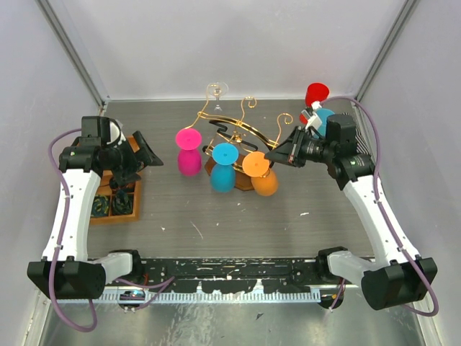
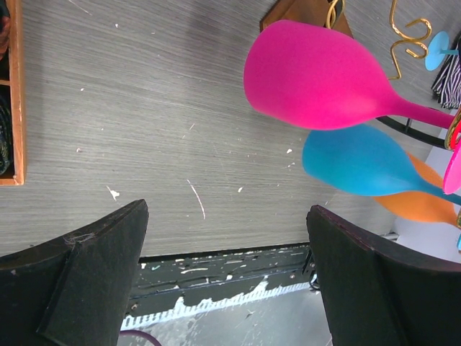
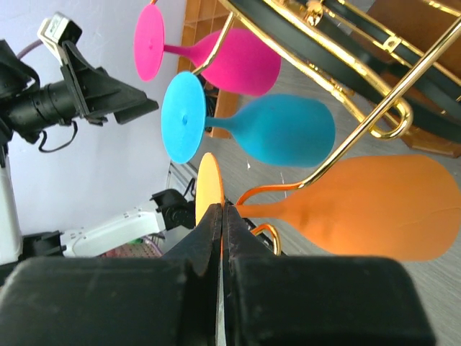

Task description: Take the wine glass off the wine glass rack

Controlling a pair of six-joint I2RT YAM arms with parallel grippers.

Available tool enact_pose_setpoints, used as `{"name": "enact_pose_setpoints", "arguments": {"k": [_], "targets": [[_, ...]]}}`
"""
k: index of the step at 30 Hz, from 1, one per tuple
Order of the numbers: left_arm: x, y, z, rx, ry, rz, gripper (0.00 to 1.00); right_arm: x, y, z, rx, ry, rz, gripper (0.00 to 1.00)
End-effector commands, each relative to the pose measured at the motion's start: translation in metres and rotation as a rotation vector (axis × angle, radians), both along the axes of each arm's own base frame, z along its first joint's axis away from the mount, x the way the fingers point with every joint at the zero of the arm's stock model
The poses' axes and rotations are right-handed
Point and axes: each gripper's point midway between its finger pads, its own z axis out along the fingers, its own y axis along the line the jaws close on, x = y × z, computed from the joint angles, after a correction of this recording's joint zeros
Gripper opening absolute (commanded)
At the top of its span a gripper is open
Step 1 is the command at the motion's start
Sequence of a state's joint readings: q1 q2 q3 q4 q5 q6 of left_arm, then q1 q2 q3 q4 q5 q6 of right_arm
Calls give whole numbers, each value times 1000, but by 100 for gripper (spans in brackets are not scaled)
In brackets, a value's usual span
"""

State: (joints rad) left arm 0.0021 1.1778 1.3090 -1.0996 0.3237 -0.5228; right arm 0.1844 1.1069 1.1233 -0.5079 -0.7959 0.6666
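The wine glass rack, gold wire with black curved parts on a brown wooden base, stands mid-table. A pink, a blue and an orange wine glass hang upside down from it. My right gripper is shut on the edge of the orange glass's foot; in the right wrist view the gripper pinches the foot beside the stem, the orange bowl beyond a gold arm. My left gripper is open and empty left of the pink glass, its jaws wide apart.
An orange compartment tray lies at the left under the left arm. A red glass and another blue one stand at the back right behind the right wrist. A clear glass is at the back.
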Motion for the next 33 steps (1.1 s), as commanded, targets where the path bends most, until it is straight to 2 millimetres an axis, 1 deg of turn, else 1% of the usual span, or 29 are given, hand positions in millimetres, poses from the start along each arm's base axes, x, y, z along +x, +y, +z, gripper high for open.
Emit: {"name": "enact_pose_setpoints", "arguments": {"k": [1, 4, 7, 9, 12, 14, 18, 21, 24, 29, 31, 33], "targets": [[-3, 1, 10, 16, -35, -23, 98, 21, -1, 20, 10, -95, -71, 1], [-5, 2, 10, 26, -34, -26, 98, 29, -7, 20, -1, -97, -102, 1], [-5, 3, 9, 29, -32, -27, 98, 34, -21, 17, -28, -92, -140, 1], [-5, 3, 9, 30, -31, -29, 98, 35, -37, 15, -44, -86, -168, 1], [-4, 2, 8, 26, -30, -28, 98, 34, -62, 19, -37, -87, -202, 1], [-4, 1, 8, 21, -30, -28, 98, 35, -81, 20, -49, -84, -233, 1], [-4, 1, 8, 17, -30, -30, 98, 38, -114, 16, -151, -91, -292, 1], [-4, 1, 9, 17, -33, -32, 98, 48, -143, 2, -324, -71, -396, 1], [-4, 1, 9, 19, -36, -34, 98, 54, -187, -19, -538, -18, -552, 1], [-3, -2, 9, -1, -35, -37, 98, 49, -248, -55, -824, 106, -735, 1], [-2, -4, 9, -10, -37, -38, 98, 44, -264, -73, -911, 170, -770, 1], [-2, -5, 9, -16, -38, -39, 98, 39, -275, -92, -972, 237, -781, 1]]}}
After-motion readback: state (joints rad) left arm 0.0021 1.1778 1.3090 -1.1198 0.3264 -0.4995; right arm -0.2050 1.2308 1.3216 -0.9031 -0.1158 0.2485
